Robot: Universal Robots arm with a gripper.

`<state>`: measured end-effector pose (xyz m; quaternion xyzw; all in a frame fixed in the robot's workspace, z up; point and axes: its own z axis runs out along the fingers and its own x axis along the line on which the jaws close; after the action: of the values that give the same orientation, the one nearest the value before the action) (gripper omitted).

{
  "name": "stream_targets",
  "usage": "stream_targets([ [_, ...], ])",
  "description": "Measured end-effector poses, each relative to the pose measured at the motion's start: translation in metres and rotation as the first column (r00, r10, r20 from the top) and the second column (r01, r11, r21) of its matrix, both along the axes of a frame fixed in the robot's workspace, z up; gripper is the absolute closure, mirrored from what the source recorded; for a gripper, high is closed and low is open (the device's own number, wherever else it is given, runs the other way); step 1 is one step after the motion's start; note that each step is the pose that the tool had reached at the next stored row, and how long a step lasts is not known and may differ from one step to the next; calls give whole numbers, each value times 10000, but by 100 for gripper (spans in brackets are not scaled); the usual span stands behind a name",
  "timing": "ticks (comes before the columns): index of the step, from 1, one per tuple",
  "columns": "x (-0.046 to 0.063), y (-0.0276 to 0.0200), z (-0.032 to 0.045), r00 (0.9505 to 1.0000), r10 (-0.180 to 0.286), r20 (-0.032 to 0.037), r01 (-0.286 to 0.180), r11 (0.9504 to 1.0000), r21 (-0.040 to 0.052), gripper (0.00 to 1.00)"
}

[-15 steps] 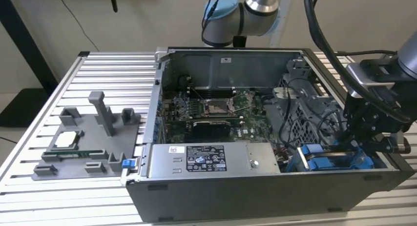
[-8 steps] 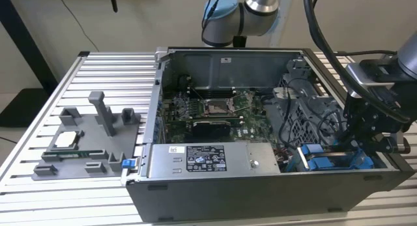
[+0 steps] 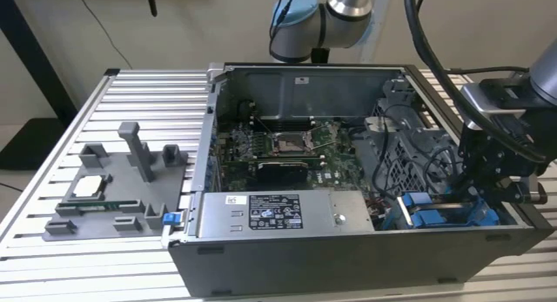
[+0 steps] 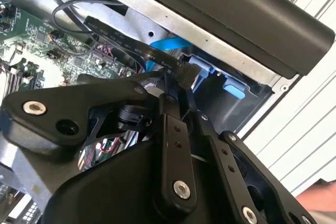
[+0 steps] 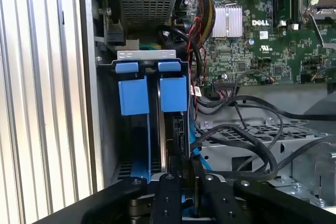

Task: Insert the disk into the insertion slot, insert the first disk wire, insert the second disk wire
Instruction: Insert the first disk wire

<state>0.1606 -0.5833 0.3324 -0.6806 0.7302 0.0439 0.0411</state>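
In the exterior view the open computer case [image 3: 348, 256] lay with the arm [image 3: 335, 15] above it. The first wrist view showed the insertion slot [image 5: 146, 55] holding the disk [image 5: 173, 94] beside a second blue carrier [image 5: 133, 96]. The second wrist view showed the gripper [image 4: 185, 98] pinching the black disk wire [image 4: 121, 38]. A slatted metal table [image 3: 52, 266] lay beneath, with a beige wall [image 3: 218, 21] behind.

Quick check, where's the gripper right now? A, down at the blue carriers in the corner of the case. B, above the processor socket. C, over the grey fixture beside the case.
A: in the exterior view the gripper sits low in the case's corner at that view's right, next to the blue carriers, well away from the socket and the fixture.
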Motion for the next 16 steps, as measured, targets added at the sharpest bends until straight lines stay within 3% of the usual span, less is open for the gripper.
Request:
stream_targets([
  [12,-5,5,-15,10000,14,86,-14,10000,4,100],
  [16,-9,6,116,10000,12,83,-12,10000,10,100],
])
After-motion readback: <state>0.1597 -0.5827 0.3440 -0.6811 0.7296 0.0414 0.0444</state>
